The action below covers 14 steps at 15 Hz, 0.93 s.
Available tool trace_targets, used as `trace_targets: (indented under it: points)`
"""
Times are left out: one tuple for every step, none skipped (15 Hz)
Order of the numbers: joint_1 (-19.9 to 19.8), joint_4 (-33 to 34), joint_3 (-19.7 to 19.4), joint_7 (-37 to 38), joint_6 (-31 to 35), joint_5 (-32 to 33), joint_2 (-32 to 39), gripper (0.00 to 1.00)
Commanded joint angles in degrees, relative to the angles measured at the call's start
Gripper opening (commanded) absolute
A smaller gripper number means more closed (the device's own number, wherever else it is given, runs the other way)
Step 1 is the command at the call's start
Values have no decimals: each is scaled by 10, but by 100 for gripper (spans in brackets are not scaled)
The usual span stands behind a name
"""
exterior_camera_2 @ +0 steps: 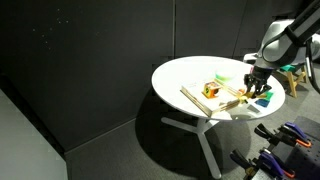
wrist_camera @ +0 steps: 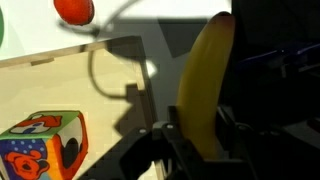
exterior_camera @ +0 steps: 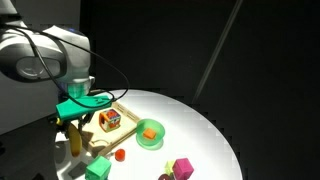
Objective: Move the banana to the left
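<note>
Hand — yellow banana in its grip

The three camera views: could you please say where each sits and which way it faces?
Exterior view: near the round white table, looking down on it; grey-white arm and gripper show.
Exterior view: farther off, lower, taking in the table's legs; arm shows beside the table.
Wrist view: on the wrist, looking down along the gripper at the small yellow toy banana it grips.
Shared: all three show the colourful picture cube on the wooden tray.
</note>
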<state>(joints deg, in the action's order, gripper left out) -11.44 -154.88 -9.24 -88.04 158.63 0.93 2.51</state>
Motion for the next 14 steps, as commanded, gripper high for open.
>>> trace_targets:
  points:
    - [-3,-12,-3,-15,10,8,-14,15]
    - [-3,-10,-2,-14,7,3,-15,15]
    - [-3,-9,-2,-13,6,1,-15,15]
    - [0,-2,0,1,-1,2,-1,40]
    - [0,-2,0,1,-1,2,-1,40]
    - [0,-2,0,1,-1,2,-1,40]
    - [0,-2,0,1,-1,2,-1,40]
    - [0,-2,0,1,-1,2,-1,40]
    - [0,-2,0,1,-1,2,-1,40]
    - [0,-2,0,1,-1,2,-1,40]
    - [0,-2,0,1,-1,2,-1,40]
    - [-1,-4,-1,3,6,8,1,15]
    - [-1,-6,-2,3,12,12,4,15]
    - [-1,-7,-2,2,17,14,8,15]
